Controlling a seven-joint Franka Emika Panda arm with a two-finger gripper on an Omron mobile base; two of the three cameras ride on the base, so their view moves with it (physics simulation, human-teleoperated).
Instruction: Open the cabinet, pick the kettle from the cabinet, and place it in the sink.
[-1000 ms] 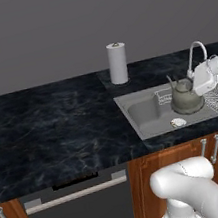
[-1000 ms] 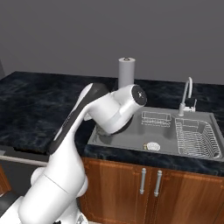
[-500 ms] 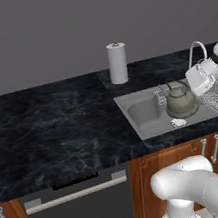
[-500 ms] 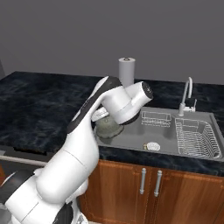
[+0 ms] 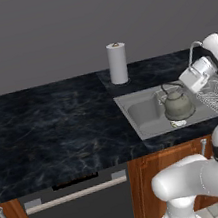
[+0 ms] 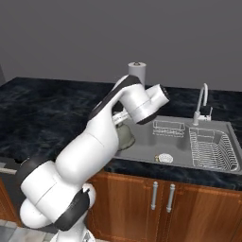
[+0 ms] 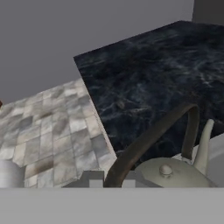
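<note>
The grey-green kettle point(image 5: 177, 105) is in the air above the steel sink point(image 5: 144, 112), over its left half. My gripper point(image 5: 182, 84) reaches in from the right and is shut on the kettle's dark arched handle point(image 7: 148, 140). In the hand view the handle runs up between my two fingertips point(image 7: 92, 178), with the lid knob and spout just below. In the right base view my arm hides most of the kettle point(image 6: 126, 137), which shows at the left of the sink point(image 6: 182, 142). The wall cabinet is out of view.
A white paper-towel roll point(image 5: 117, 63) stands behind the sink on the dark marble counter point(image 5: 53, 126). A wire dish rack point(image 6: 210, 150) fills the sink's right side and the chrome faucet point(image 6: 202, 101) rises behind it. Wooden cupboard doors point(image 6: 160, 201) sit below.
The kettle, held by my gripper, has moved left in the left base view, still in the air above the basin. My arm has swung along with it.
</note>
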